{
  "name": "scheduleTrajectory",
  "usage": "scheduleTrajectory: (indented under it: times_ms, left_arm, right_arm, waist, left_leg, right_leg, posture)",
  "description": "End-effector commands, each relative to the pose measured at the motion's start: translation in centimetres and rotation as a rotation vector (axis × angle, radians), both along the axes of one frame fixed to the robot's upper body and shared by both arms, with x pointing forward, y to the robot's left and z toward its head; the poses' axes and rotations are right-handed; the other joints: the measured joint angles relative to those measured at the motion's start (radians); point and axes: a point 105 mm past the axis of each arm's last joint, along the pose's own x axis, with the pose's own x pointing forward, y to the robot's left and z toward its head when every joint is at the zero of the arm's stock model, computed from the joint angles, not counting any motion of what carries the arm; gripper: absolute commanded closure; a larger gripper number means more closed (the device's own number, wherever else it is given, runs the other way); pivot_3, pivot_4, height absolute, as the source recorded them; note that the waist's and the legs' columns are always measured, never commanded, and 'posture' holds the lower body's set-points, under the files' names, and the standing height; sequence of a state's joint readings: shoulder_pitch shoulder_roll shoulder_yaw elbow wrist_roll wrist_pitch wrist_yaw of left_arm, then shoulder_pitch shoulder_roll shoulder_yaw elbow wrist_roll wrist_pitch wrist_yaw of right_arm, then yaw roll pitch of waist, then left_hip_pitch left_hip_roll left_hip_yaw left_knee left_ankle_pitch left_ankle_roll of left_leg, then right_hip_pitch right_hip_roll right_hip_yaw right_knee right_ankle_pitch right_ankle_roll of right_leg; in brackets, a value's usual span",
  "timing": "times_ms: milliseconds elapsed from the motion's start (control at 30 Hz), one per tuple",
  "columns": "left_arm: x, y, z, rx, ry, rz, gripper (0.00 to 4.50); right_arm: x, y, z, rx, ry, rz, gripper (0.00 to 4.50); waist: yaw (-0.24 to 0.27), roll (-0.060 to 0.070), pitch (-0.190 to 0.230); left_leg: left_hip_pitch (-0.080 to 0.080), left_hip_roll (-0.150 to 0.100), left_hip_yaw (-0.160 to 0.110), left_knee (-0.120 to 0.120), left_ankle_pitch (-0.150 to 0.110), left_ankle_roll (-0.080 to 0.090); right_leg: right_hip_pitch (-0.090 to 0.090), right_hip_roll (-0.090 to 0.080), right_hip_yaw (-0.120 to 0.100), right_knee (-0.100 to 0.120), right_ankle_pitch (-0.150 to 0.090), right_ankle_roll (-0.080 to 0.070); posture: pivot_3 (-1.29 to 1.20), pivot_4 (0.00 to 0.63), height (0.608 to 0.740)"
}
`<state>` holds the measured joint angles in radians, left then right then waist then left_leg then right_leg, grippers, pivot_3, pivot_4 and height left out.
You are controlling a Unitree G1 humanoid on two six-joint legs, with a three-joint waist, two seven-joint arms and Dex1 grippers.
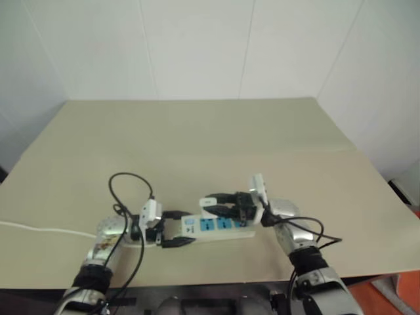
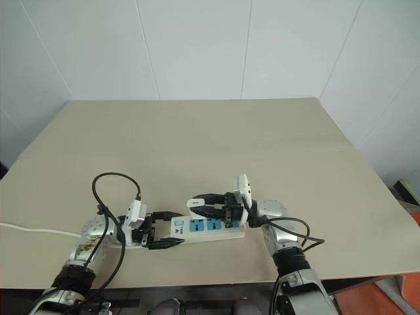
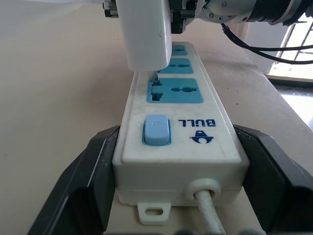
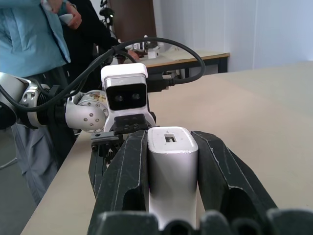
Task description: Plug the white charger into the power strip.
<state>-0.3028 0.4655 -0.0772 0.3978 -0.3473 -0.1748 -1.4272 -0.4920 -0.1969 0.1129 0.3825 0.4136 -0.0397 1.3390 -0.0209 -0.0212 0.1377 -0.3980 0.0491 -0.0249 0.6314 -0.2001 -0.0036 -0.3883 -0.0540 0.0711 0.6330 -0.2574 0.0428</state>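
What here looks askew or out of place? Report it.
Nothing is spilled or damaged. The white charger, clamped in the right gripper, sits at the edge of the first blue socket, off its center rather than squarely over it. The left gripper straddles the switch end of the power strip, which lies flat on the table.
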Motion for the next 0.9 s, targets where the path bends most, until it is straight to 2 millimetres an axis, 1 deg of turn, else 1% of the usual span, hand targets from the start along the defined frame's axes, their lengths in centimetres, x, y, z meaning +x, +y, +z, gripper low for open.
scheduleTrajectory:
  times_ms: [33, 233, 367, 633, 900]
  left_arm:
    - [0.1, 0.4, 0.5, 0.014, -0.024, 0.006, 1.25]
    - [0.1, 0.2, 0.6, 0.009, -0.027, -0.005, 1.25]
    - [0.0, 0.2, 0.7, 0.005, -0.027, -0.009, 1.25]
    - [-0.1, 0.4, 0.7, 0.007, -0.023, -0.010, 1.25]
    - [-0.2, 0.3, 0.6, 0.005, -0.022, -0.010, 1.25]
  right_arm:
    - [0.0, 0.6, 0.8, 0.014, -0.050, 0.023, 3.35]
    - [0.1, 1.2, 0.5, 0.012, -0.049, 0.040, 3.35]
    - [0.1, 1.2, 0.1, 0.000, -0.043, 0.049, 3.35]
    - [0.2, 0.2, -1.1, -0.050, -0.024, 0.055, 3.35]
    - [0.7, -0.9, -1.4, -0.066, -0.013, 0.034, 3.35]
  waist:
    - [0.000, 0.000, 0.000]
    - [0.000, 0.000, 0.000]
    - [-0.001, 0.000, 0.000]
    - [-0.001, 0.000, 0.000]
    - [0.000, 0.000, 0.000]
  left_leg:
    - [0.000, 0.000, 0.000, 0.000, 0.000, 0.000]
    - [0.000, 0.000, 0.000, 0.000, 0.000, 0.000]
    - [0.000, 0.000, 0.000, 0.000, 0.000, 0.000]
    - [0.000, 0.000, 0.000, 0.000, 0.000, 0.000]
    - [0.000, 0.000, 0.000, -0.001, 0.000, 0.000]
  right_leg:
    - [0.000, 0.000, 0.000, 0.000, 0.000, 0.000]
    - [0.000, 0.000, 0.000, 0.000, 0.000, 0.000]
    - [0.000, 0.000, 0.000, 0.000, 0.000, 0.000]
    - [0.000, 0.000, 0.000, 0.000, 0.000, 0.000]
    - [0.000, 0.000, 0.000, 0.000, 0.000, 0.000]
  posture:
    - [0.00, 0.150, 0.740]
    - [0.00, 0.150, 0.740]
    - [0.00, 0.150, 0.740]
    - [0.00, 0.150, 0.740]
    - [0.00, 0.150, 0.740]
